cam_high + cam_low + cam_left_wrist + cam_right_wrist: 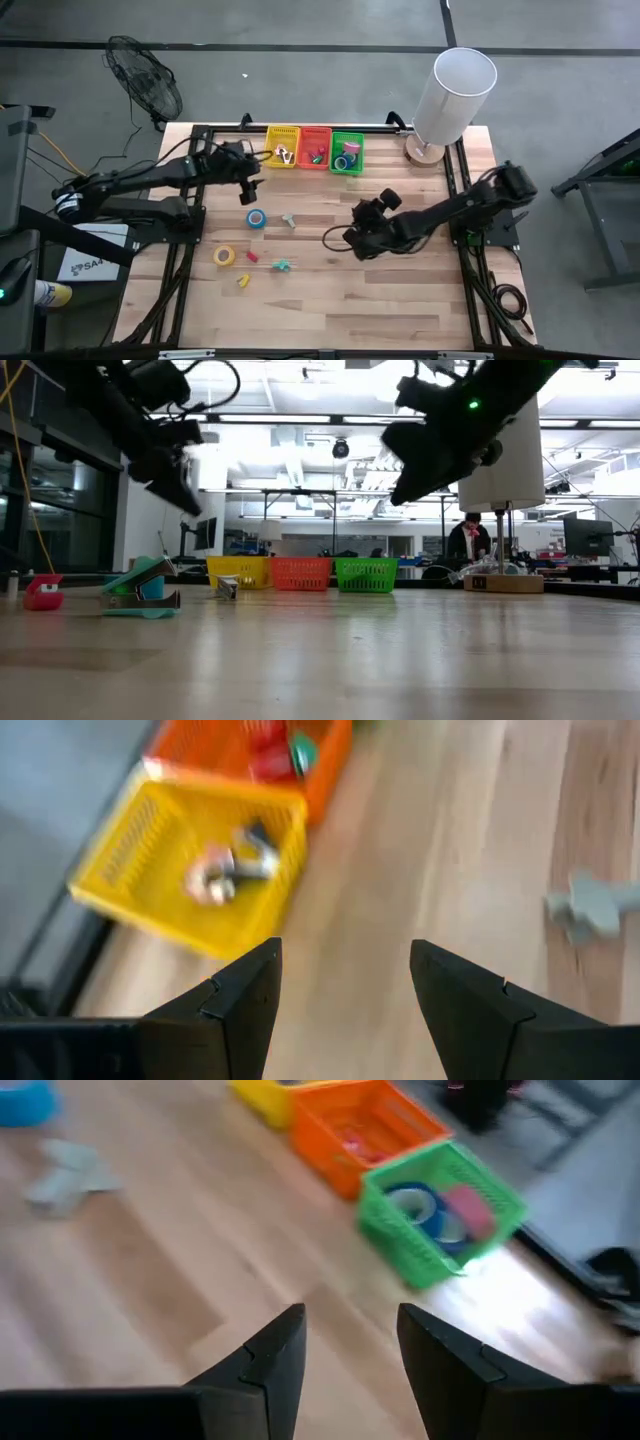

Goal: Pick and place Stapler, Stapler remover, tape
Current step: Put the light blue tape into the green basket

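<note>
My left gripper (250,190) (345,955) hovers open and empty over bare wood near the yellow basket (190,860). My right gripper (348,240) (350,1320) hangs open and empty above mid-table, facing the green basket (440,1220), which holds a blue tape roll (415,1205) and a pink one (470,1210). On the table lie a blue tape roll (256,218), a yellow tape roll (224,256), a grey piece (289,219), a teal stapler remover (281,265) (140,590), a small red piece (252,256) and a small yellow piece (243,280).
Yellow, orange (314,147) and green baskets stand in a row at the far edge. The yellow one holds metal pieces, the orange one red and teal pieces. A white lamp (450,100) stands at the far right corner. A fan (145,85) stands off the table's far left.
</note>
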Robot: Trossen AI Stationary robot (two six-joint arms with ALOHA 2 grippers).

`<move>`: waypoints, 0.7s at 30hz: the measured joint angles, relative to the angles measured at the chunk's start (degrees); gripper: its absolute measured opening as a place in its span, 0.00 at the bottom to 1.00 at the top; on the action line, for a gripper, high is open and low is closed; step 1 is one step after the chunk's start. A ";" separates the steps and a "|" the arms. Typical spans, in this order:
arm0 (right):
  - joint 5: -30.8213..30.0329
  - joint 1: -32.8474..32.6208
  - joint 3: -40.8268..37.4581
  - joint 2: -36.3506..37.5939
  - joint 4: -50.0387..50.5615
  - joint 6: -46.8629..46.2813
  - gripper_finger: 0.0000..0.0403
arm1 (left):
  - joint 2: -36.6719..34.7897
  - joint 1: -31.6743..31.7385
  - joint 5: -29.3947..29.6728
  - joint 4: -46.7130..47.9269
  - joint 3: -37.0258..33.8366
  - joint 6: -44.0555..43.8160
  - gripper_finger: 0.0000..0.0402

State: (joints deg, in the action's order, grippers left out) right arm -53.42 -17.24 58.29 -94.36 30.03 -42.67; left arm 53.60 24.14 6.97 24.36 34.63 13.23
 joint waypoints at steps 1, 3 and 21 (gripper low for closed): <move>1.44 -0.08 -2.05 1.44 -3.95 2.49 0.38 | 0.25 -0.60 0.67 1.72 0.00 -1.25 0.54; 4.45 -0.06 -5.90 4.30 -10.62 6.95 0.38 | 0.93 -1.88 1.20 5.62 0.00 -3.64 0.54; 11.81 -0.06 -22.91 14.48 -29.72 17.42 0.38 | 3.44 -3.58 -11.00 17.80 0.00 -7.43 0.54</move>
State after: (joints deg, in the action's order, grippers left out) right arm -41.61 -17.30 35.38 -79.88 0.31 -25.25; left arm 57.04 20.56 -4.03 42.16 34.63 5.80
